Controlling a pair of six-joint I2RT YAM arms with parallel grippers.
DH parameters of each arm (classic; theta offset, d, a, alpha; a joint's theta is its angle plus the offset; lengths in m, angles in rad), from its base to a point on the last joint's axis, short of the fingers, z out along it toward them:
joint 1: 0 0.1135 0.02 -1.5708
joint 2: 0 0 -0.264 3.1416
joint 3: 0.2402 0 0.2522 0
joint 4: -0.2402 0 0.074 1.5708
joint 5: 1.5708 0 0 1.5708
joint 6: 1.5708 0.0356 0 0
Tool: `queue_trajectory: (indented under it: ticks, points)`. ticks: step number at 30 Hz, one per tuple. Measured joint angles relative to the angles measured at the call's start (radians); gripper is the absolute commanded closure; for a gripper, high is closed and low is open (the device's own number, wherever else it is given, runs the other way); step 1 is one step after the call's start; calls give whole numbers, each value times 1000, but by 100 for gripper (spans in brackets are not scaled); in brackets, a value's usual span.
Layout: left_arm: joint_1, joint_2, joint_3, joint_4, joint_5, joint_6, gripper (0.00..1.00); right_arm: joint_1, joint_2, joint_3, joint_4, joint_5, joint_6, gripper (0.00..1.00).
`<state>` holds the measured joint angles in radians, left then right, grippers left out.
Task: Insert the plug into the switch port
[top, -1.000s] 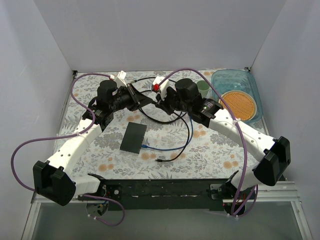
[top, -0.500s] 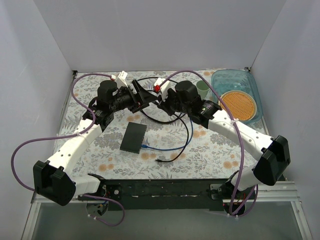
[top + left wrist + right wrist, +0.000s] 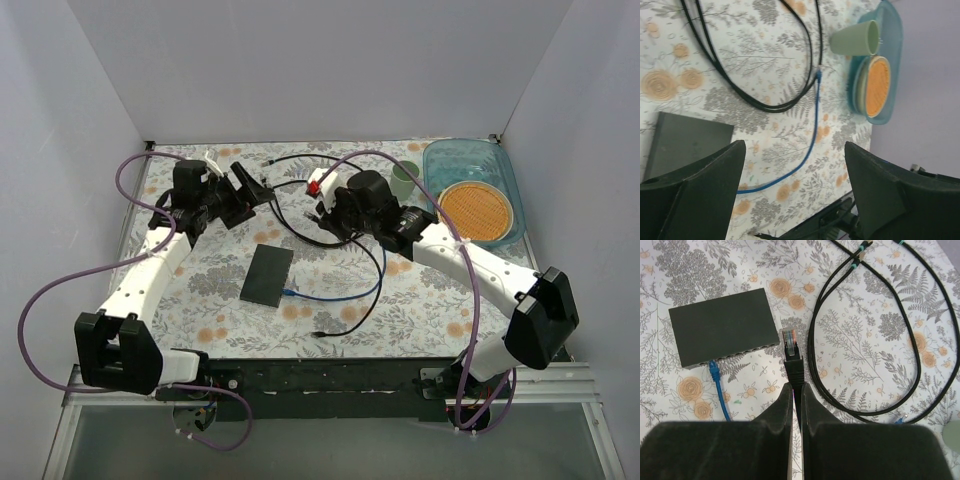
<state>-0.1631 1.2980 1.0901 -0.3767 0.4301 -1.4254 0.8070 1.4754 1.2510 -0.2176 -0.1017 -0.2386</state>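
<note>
The switch (image 3: 722, 332) is a flat dark grey box on the flowered cloth, with its row of ports (image 3: 746, 352) along the edge facing my right gripper. A blue cable (image 3: 715, 372) sits in one port near the left end. My right gripper (image 3: 796, 387) is shut on a black cable just behind its clear plug (image 3: 790, 340), which points at the switch's right corner, a short way off it. In the top view the right gripper (image 3: 320, 215) hovers beyond the switch (image 3: 267, 275). My left gripper (image 3: 252, 190) stands open and holds nothing, off to the back left.
Loops of black cable (image 3: 910, 355) lie right of the plug. A green cup (image 3: 405, 178) and a teal tray (image 3: 440, 160) holding an orange disc stand at the back right. The blue cable (image 3: 325, 297) trails right from the switch.
My left gripper has opened, let go of the black cable and drawn back to the left. The right gripper keeps the cable and has moved slightly down.
</note>
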Motion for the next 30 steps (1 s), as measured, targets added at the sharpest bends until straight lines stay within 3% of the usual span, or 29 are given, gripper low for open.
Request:
queue_trajectory:
  ticks: [15, 30]
  points:
    - [11, 89, -214, -95, -167, 76, 28, 8, 204, -70, 8, -111, 68, 99]
    - [11, 150, -341, -51, -258, 102, 34, 73, 315, -69, 6, -151, 80, 99]
